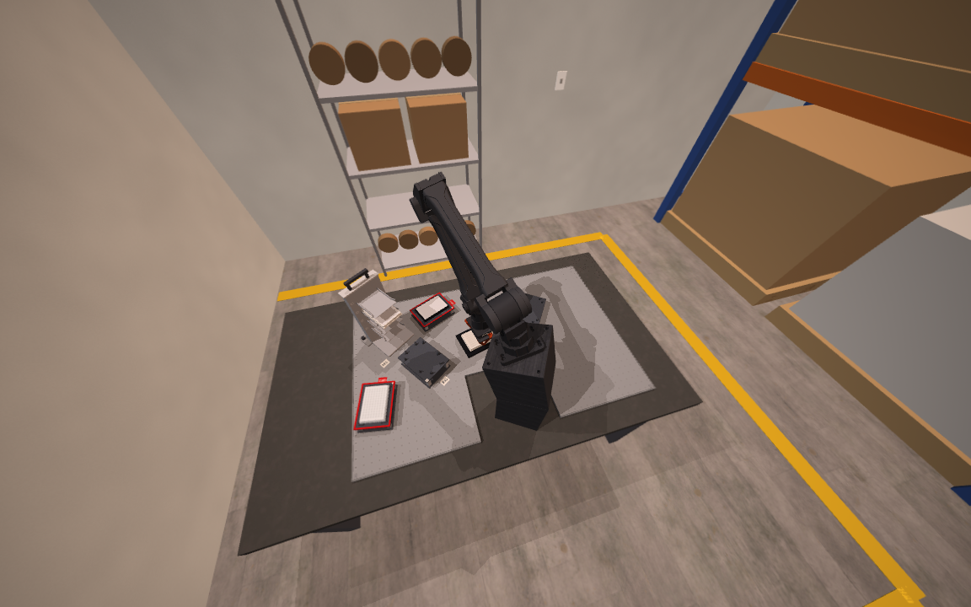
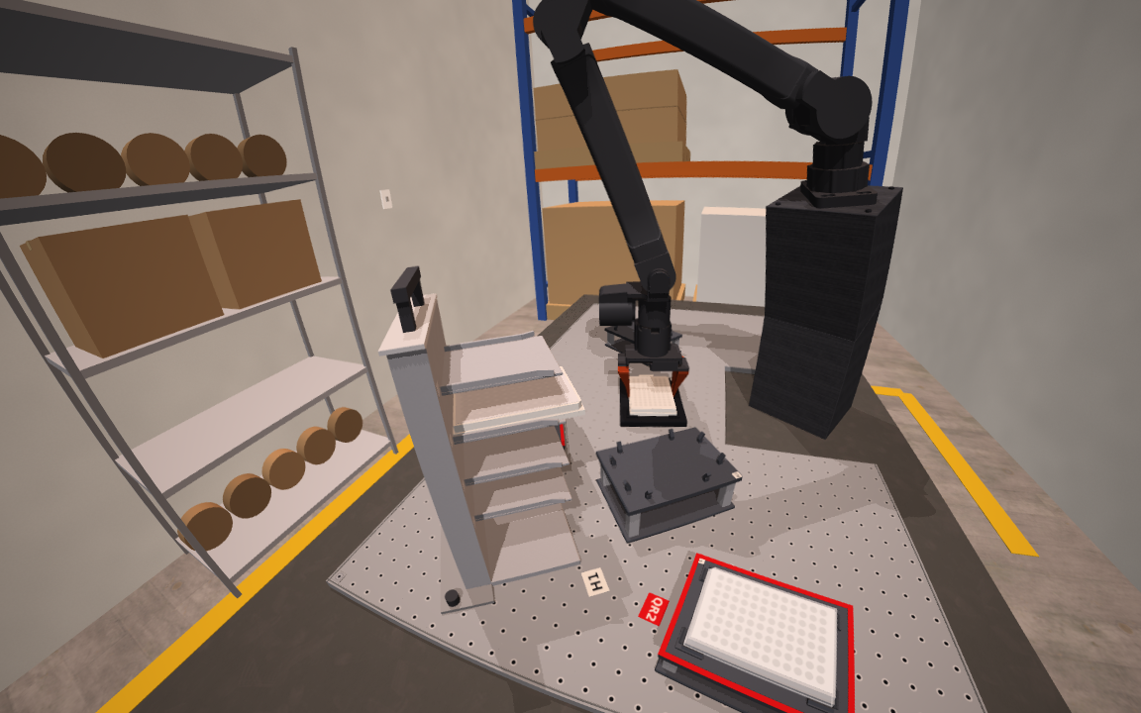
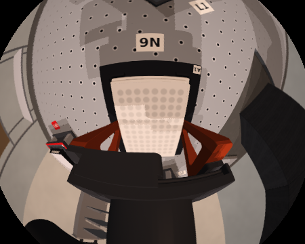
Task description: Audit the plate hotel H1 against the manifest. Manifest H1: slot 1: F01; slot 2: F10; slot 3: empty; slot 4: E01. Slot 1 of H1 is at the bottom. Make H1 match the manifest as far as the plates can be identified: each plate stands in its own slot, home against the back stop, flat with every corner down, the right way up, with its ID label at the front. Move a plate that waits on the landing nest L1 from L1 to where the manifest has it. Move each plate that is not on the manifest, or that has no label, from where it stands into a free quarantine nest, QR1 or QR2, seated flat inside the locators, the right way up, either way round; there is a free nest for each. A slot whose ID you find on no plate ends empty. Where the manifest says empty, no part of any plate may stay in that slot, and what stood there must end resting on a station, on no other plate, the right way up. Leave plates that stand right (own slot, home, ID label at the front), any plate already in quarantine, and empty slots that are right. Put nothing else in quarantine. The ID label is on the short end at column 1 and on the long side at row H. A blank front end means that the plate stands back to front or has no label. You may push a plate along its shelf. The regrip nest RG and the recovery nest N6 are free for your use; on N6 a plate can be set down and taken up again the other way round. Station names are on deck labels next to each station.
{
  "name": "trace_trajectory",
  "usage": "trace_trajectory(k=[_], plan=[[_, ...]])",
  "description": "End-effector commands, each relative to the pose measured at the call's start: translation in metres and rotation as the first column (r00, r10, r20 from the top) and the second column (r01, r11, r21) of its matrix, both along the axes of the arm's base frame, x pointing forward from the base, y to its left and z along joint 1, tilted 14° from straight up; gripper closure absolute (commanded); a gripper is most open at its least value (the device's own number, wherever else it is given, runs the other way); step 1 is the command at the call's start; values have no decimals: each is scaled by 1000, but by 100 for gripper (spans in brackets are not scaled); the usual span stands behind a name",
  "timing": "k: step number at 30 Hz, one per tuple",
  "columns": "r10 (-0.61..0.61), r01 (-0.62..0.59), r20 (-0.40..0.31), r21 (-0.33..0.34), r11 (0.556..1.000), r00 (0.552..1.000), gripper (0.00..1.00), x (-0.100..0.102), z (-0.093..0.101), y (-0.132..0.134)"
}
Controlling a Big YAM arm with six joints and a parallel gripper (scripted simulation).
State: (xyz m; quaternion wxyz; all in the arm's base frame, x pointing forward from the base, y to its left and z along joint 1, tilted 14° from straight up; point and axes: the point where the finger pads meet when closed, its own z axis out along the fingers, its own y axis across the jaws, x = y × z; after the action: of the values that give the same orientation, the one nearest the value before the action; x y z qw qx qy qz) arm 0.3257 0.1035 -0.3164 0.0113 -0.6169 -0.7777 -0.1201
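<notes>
My gripper is shut on a white plate, a finger on each long side. The plate is level, just over or in the black nest N6; a last small gap cannot be told. No ID label on it is readable. In hotel H1, one white plate is on the fourth shelf from the bottom, its front end jutting out. The three shelves below and the top one show no plate. A white plate lies in QR2. Another plate lies in red-edged QR1.
The regrip nest RG, a raised dark platform with pins, stands between H1, QR2 and N6. The L1 label shows beyond N6. The arm's tall black pedestal stands beside N6. H1 has a black top handle.
</notes>
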Motion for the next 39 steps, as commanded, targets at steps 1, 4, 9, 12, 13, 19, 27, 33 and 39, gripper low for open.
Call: trace_trajectory(k=[1, 4, 9, 12, 13, 19, 27, 33, 39], plan=[[-2, 2, -1, -3, 1000, 1000, 14, -3, 3, 0], [-2, 2, -1, -3, 1000, 1000, 0, -3, 3, 0], [-2, 2, -1, -3, 1000, 1000, 0, -3, 3, 0], [-2, 2, -1, -3, 1000, 1000, 0, -3, 3, 0], [-2, 2, -1, -3, 1000, 1000, 0, -3, 3, 0], [1, -1, -9, -5, 1000, 1000, 0, -7, 15, -1], [-4, 4, -5, -4, 1000, 1000, 0, -9, 40, -11], [-4, 4, -3, -3, 1000, 1000, 0, -11, 59, -15], [-4, 4, -2, -3, 1000, 1000, 0, -12, 72, -18]])
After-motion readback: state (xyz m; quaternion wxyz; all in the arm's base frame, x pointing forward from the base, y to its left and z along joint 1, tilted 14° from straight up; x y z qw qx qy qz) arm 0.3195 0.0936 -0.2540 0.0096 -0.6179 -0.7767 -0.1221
